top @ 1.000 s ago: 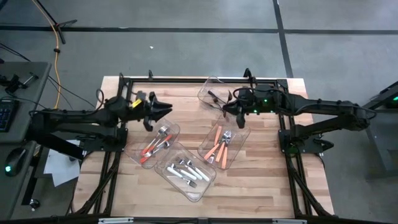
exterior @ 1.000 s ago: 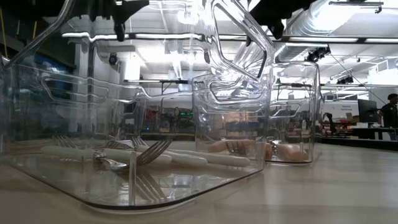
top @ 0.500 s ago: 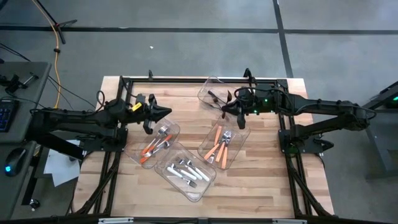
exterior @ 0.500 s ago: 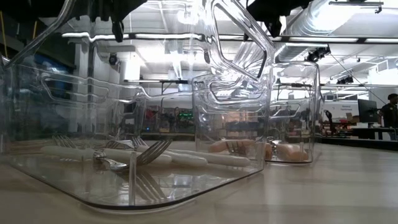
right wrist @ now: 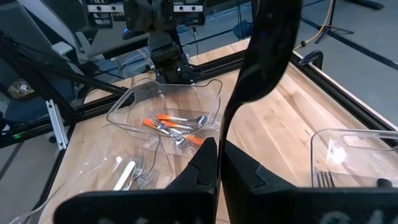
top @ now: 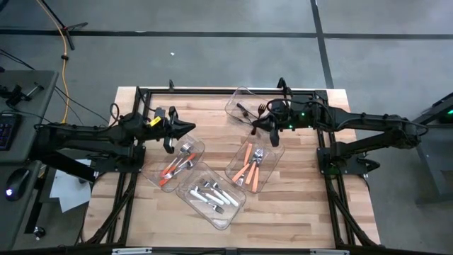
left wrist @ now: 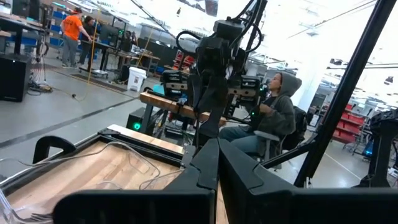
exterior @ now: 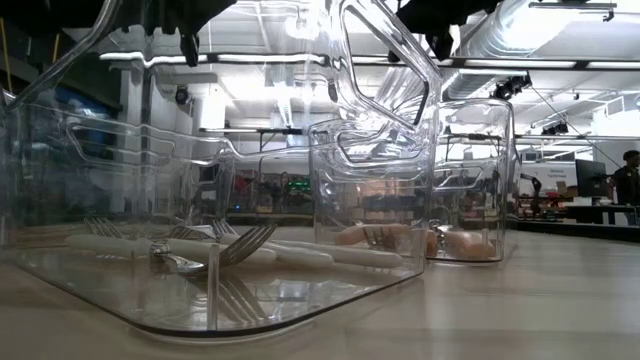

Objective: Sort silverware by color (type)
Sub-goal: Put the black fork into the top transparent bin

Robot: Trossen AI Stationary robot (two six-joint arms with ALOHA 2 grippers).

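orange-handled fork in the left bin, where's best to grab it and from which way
Probably by the orange handle, coming straight down from above. It lies flat in the left bin, whose clear walls block a sideways approach, and the handle sits clear of the tangled metal heads. The left gripper waits just beyond that bin.

Four clear bins (top: 212, 196), two arms (top: 85, 134)

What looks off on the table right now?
The bin under the left gripper holds only orange-handled pieces with silver heads, so it looks sorted. All four bins sit askew. The right gripper is shut on a black fork over the far bin. Nothing spilled.
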